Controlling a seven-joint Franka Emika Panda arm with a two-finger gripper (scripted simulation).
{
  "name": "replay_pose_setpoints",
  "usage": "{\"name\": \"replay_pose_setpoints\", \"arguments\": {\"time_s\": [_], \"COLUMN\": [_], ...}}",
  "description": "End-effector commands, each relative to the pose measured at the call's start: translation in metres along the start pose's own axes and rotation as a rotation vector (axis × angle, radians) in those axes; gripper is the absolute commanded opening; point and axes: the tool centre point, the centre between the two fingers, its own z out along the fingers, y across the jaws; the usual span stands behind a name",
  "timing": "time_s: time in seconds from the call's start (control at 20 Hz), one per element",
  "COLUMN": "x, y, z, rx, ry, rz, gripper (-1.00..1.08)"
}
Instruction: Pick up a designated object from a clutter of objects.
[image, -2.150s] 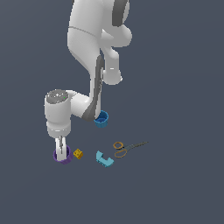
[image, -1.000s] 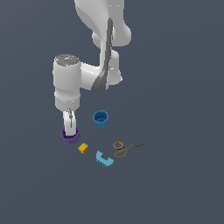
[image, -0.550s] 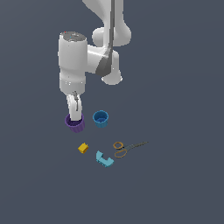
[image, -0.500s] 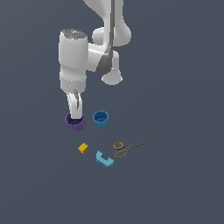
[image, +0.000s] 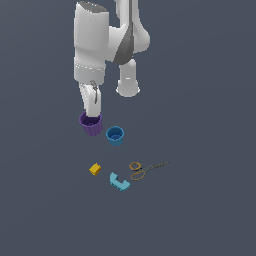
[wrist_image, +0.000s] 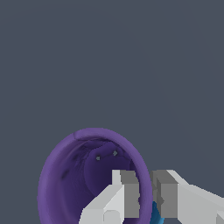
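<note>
Wrist view: the gripper (wrist_image: 146, 192) is clamped on the rim of the purple cup (wrist_image: 70, 175), one finger inside, one outside. Since a second ago the cup has risen with the arm and now hangs clear of the floor, so the pick looks nearly complete. The blue cup (image: 115, 135) sits at its 4 o'clock, just beside. The fingertips are in full view at the cup's rim.

cups 2 (purple cup (image: 91, 124), blue cup (image: 115, 135)) | yellow block (image: 95, 169) 1 | bracket (image: 119, 182) 1 | scissors (image: 141, 170) 1
</note>
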Motion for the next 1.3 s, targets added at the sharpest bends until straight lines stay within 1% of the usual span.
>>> {"name": "replay_pose_setpoints", "arguments": {"time_s": [0.0,0.4,0.7,1.0,1.25], "x": [-0.004,-0.019,-0.029,-0.034,-0.035], "y": [0.003,0.013,0.019,0.021,0.021], "z": [-0.018,-0.075,-0.108,-0.127,-0.131], "rx": [0.001,-0.001,-0.001,-0.001,0.000], "ry": [0.004,0.007,0.005,0.003,0.002], "rz": [0.000,-0.001,-0.002,-0.003,-0.003], "gripper": [-1.00,-1.00,-1.00,-1.00,-1.00]}}
